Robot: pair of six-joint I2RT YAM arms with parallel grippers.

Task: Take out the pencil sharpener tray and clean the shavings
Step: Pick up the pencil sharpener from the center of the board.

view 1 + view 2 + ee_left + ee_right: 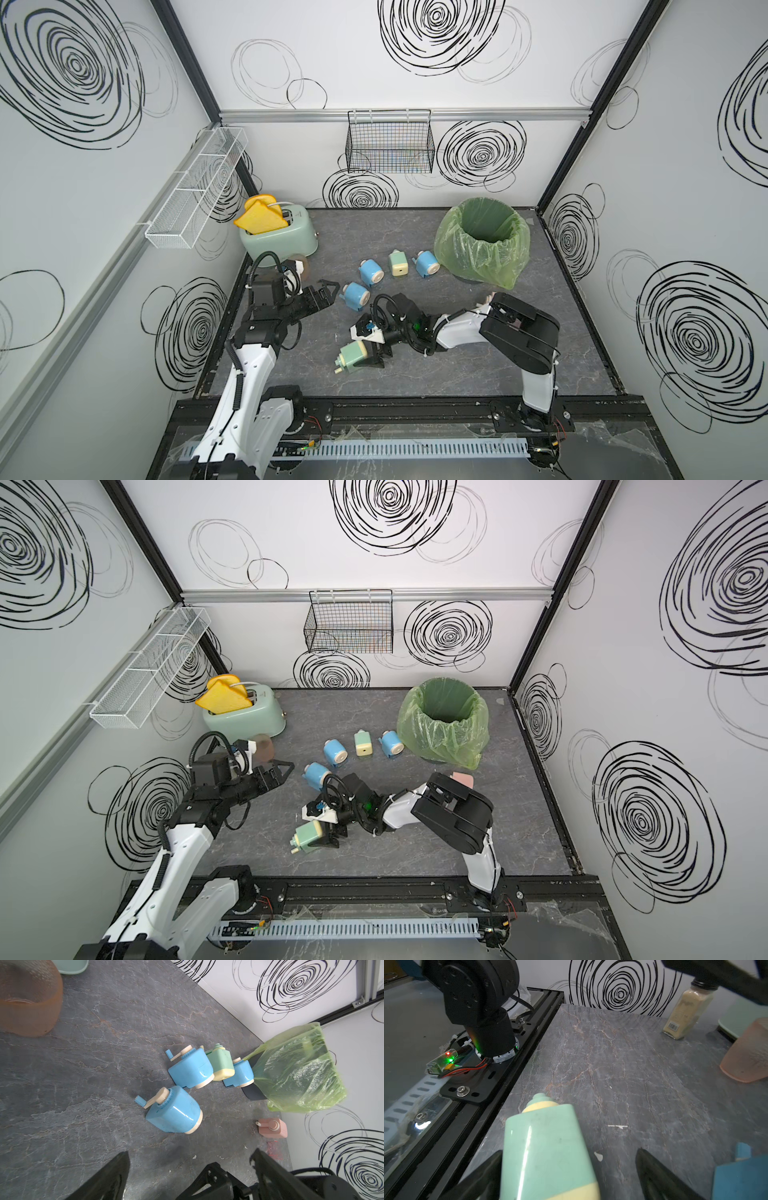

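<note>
Your right gripper point(569, 1153) stands with its jaws spread wide and grips nothing. The green pencil sharpener point(546, 1147) lies on its side between the fingers, close against one of them and apart from the other finger point(654, 1169). In a top view this sharpener point(352, 352) lies on the dark table point(457, 365) near the front edge, its crank end pointing away from the gripper. You cannot tell its tray from the body here.

Your left gripper point(190, 1153) is also wide open and holds nothing. It hovers above the table, with the nearest blue sharpener point(174, 1113) just ahead of it. Beyond that one stand a second blue sharpener point(191, 1070), a green-and-yellow sharpener point(221, 1064) and a third blue sharpener point(239, 1073). The last sits beside the bin with the green bag point(297, 1068).

A spice jar point(685, 1012) near the left wall carries a label with a barcode. Its print is too small to read.
</note>
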